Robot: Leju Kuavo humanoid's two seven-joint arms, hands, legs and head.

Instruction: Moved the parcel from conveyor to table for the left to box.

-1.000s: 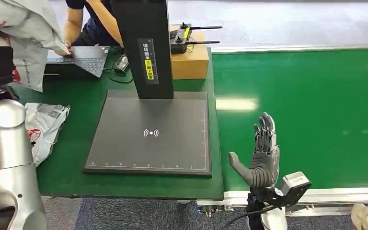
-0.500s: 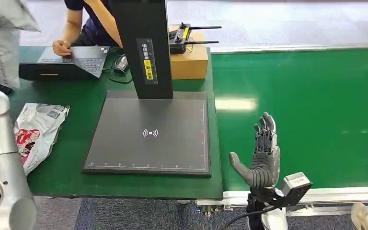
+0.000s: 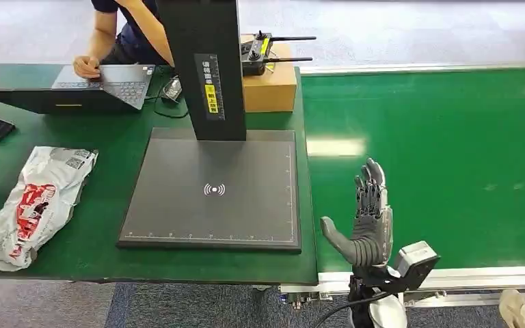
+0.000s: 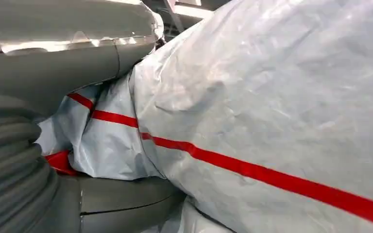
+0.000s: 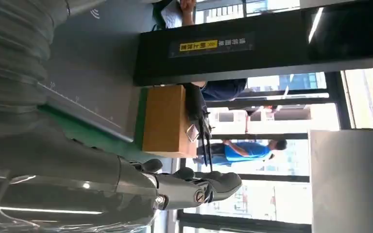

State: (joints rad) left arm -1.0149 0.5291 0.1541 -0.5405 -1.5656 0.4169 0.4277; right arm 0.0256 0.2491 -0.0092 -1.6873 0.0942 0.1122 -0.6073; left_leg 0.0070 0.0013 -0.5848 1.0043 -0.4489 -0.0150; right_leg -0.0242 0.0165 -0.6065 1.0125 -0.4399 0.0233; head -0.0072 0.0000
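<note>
Left wrist view: parcel (image 4: 272, 111) gripped between left hand's fingers (image 4: 53, 53).

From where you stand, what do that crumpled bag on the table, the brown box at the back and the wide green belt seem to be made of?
The parcel bag looks like thin glossy plastic film: it is wrinkled, shiny, grey-white with red print. The brown box looks like matte cardboard, with flat tan faces and sharp edges. The conveyor belt seems a smooth green rubber or PVC sheet, judging by its soft sheen; I cannot tell which.
</note>
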